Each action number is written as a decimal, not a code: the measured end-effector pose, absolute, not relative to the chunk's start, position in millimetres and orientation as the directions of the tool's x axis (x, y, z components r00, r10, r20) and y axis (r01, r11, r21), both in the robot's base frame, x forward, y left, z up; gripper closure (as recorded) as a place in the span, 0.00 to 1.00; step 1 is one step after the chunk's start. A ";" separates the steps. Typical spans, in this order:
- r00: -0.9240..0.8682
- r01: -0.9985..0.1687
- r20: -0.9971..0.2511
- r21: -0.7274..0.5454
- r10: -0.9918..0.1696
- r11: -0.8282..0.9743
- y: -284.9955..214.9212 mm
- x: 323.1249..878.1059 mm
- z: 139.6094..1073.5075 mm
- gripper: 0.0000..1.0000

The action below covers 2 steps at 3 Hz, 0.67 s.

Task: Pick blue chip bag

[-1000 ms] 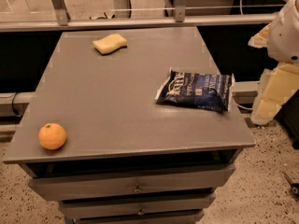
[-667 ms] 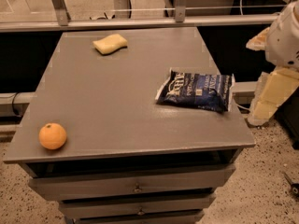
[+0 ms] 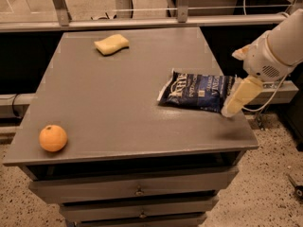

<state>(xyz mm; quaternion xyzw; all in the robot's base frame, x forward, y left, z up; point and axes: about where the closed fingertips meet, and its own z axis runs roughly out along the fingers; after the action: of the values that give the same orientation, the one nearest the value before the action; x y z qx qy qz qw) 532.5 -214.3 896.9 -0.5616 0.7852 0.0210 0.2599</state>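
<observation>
A grey cabinet top (image 3: 118, 93) sits over closed drawers (image 3: 137, 189), whose contents are hidden. An orange (image 3: 53, 138) sits front left and a yellow sponge (image 3: 111, 44) is at the back. The blue chip bag (image 3: 196, 90) lies flat right of centre. The gripper (image 3: 231, 84) is at the bag's right end, its fingers (image 3: 240, 96) spread apart.

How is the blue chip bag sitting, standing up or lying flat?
Lying flat: the blue chip bag rests lettered face up on the table. The end effector is at its right end.
</observation>
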 end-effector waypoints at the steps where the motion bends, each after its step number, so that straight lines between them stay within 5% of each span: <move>1: -0.250 -0.883 -0.504 -0.232 -0.827 0.408 -205.8 554.9 879.6 0.02; 2: -0.269 -0.878 -0.533 -0.207 -0.803 0.431 -200.9 564.8 870.3 0.02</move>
<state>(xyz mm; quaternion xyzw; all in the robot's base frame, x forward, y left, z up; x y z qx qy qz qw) 564.8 -200.9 870.3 -0.5292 0.7939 0.0646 0.2924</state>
